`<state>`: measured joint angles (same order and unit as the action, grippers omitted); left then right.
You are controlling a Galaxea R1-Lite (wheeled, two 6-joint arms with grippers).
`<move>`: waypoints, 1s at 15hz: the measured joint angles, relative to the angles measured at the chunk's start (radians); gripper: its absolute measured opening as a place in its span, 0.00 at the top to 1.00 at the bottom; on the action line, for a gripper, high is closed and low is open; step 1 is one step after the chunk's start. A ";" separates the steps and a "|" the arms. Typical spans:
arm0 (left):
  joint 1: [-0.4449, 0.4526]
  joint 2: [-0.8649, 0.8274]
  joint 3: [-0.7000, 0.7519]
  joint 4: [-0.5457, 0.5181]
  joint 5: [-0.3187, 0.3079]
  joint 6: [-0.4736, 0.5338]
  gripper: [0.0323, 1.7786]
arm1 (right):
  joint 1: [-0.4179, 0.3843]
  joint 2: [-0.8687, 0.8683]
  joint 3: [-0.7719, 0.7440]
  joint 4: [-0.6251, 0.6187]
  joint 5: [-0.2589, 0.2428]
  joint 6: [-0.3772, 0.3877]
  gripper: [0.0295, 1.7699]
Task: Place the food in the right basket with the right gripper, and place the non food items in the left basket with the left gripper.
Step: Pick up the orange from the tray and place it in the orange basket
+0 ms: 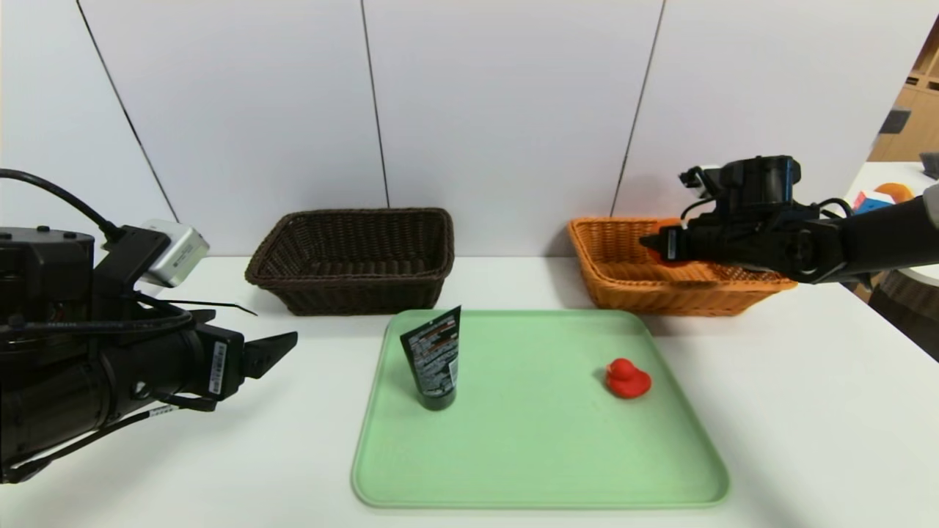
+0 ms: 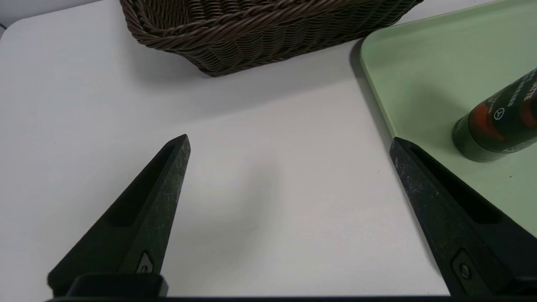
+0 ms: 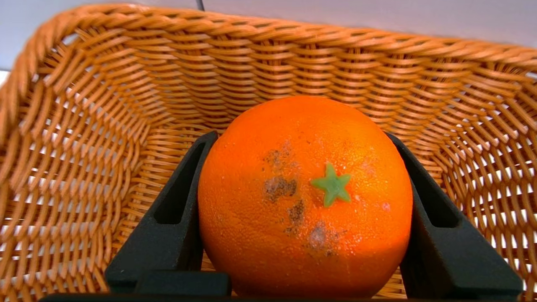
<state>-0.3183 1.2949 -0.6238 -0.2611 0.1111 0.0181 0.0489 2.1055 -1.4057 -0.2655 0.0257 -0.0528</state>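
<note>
An orange (image 3: 304,197) with a green star stem is clamped between the black fingers of my right gripper (image 3: 300,135), which is shut on it. That gripper (image 1: 656,246) hangs over the inside of the orange wicker basket (image 1: 660,297) (image 3: 105,126) at the back right. On the green tray (image 1: 543,455) a dark tube (image 1: 434,359) stands on its cap and a red rubber duck (image 1: 627,379) sits to its right. My left gripper (image 1: 282,352) (image 2: 289,142) is open and empty above the table, just left of the tray (image 2: 419,63) and the tube (image 2: 499,121).
The dark brown wicker basket (image 1: 352,290) (image 2: 251,37) stands at the back left, behind the tray's far corner. The white table (image 1: 807,403) runs back to a white panelled wall. A second table with colourful items (image 1: 880,194) sits far right.
</note>
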 joint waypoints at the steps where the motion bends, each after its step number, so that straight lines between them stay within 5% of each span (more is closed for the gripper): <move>1: 0.000 0.002 0.000 0.000 0.000 0.000 0.05 | -0.001 0.004 0.000 0.001 0.000 0.000 0.34; 7: -0.001 0.017 -0.002 -0.029 0.000 0.000 0.05 | -0.009 0.019 0.004 0.000 0.000 -0.006 0.34; 15: -0.001 0.022 -0.002 -0.029 -0.001 0.003 0.05 | -0.009 0.024 0.011 -0.009 0.003 -0.003 0.15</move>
<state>-0.3189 1.3166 -0.6257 -0.2896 0.1100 0.0206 0.0398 2.1291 -1.3951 -0.2745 0.0287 -0.0562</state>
